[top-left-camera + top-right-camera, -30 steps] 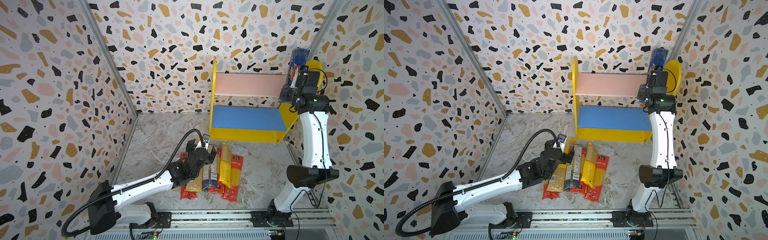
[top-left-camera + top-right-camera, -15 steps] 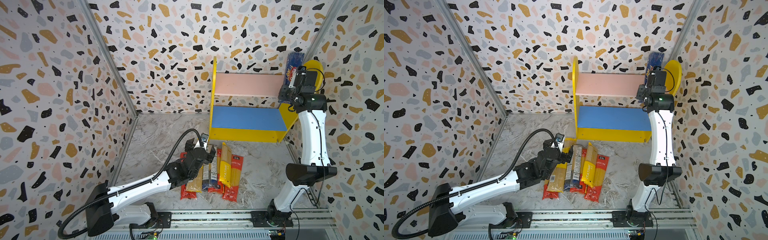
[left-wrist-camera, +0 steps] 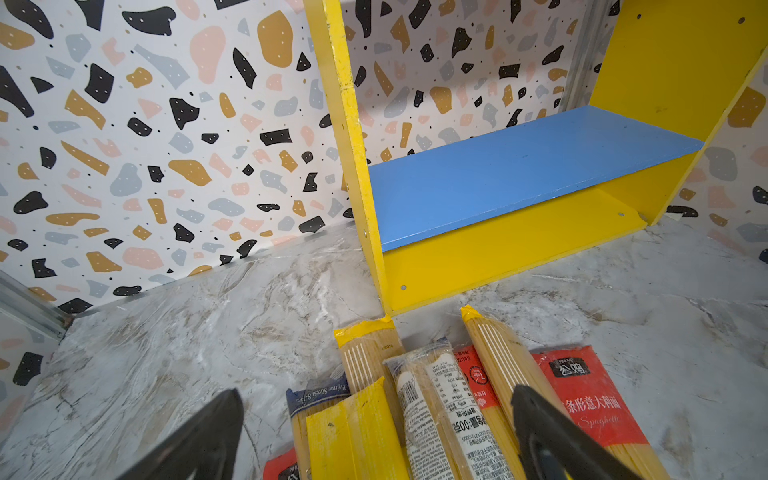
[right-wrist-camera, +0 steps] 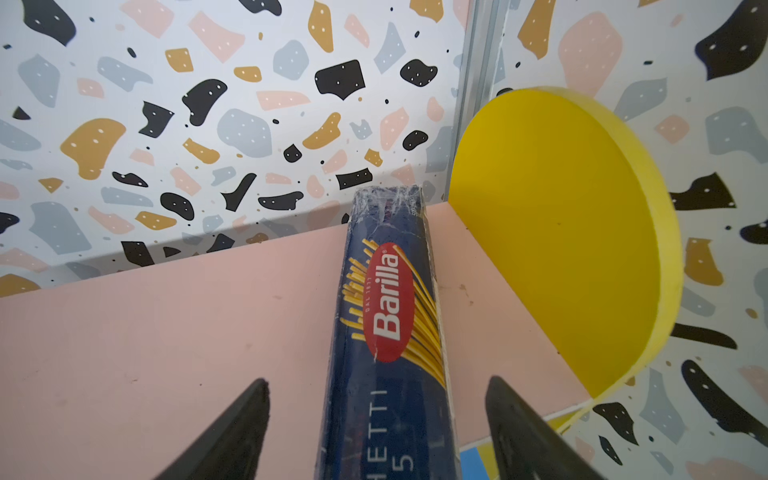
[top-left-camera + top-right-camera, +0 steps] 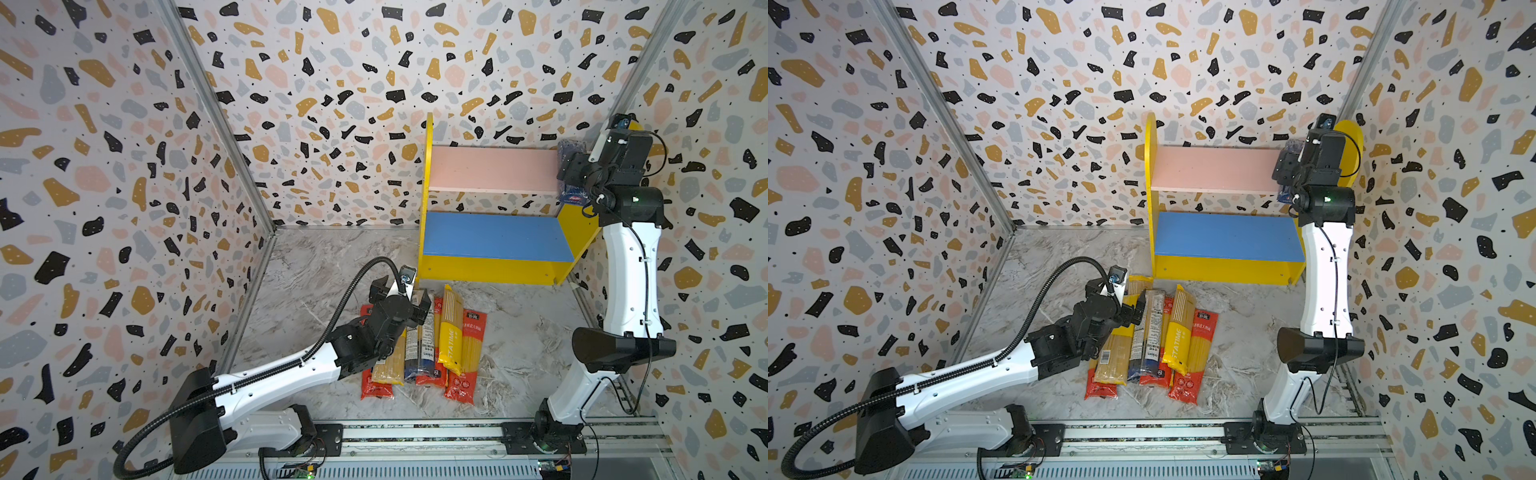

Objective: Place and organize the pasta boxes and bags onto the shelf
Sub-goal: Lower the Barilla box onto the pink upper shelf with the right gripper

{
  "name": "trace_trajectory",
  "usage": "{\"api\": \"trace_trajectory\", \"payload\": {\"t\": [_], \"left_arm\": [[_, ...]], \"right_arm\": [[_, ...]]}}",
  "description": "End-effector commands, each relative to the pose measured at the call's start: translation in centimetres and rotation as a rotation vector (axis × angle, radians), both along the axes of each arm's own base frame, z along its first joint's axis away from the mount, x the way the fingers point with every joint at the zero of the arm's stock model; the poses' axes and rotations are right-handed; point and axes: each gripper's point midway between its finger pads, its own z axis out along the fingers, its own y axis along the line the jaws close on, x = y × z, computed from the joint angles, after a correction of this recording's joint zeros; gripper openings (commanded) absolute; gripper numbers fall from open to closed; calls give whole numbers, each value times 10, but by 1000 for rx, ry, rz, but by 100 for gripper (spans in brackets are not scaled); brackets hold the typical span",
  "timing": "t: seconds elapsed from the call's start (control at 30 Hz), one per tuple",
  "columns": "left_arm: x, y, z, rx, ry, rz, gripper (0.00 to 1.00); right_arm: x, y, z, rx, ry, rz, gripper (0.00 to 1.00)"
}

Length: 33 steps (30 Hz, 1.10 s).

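Top views: judged the step in hand as release of the first pack, with most of the task left. Found the right gripper (image 5: 573, 174) at the right end of the shelf (image 5: 490, 270), over the pink upper board (image 5: 494, 168), with the dark blue Barilla pack (image 5: 572, 150) lying there just beside the shelf's round yellow side. Noted nothing else on that board and nothing on the blue lower board (image 5: 1225, 235). Found the remaining packs (image 5: 1177, 336) heaped side by side on the floor (image 5: 1059, 266) just before the shelf's base, left gripper (image 5: 1138, 309) poised over them. Left wrist view: saw both fingers (image 3: 199, 436) spread wide above the heap's shelf-ward ends, closed on nothing. Right wrist view: saw the fingers (image 4: 232, 428) parted well clear of the Barilla pack's flanks, gripping nothing; pack flat on the pink board, near end seemingly past the board's front edge. Judged next: a straight retreat from the shelf without dragging the pack, perhaps a nudge inward; for the left, a closing on one pack only.
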Motion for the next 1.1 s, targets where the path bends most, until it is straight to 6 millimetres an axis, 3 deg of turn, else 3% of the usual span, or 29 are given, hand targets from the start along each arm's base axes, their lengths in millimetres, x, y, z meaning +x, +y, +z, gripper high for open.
{"api": "trace_trajectory", "payload": {"t": [0.0,0.27,0.43,0.8,1.07], "left_arm": [[-3,5,14,-54,-25,15,99],[-8,12,14,-99,-22,17,99],[-10,16,10,-96,-22,20,100],[-11,25,8,-70,-39,35,100],[-11,25,8,-63,-46,32,99]], "right_arm": [[-23,10,31,31,-92,44,82],[-16,67,10,50,-35,180,81],[-6,83,-16,59,39,191,81],[16,56,-61,75,167,60,81],[12,10,-61,88,168,-40,82]]}}
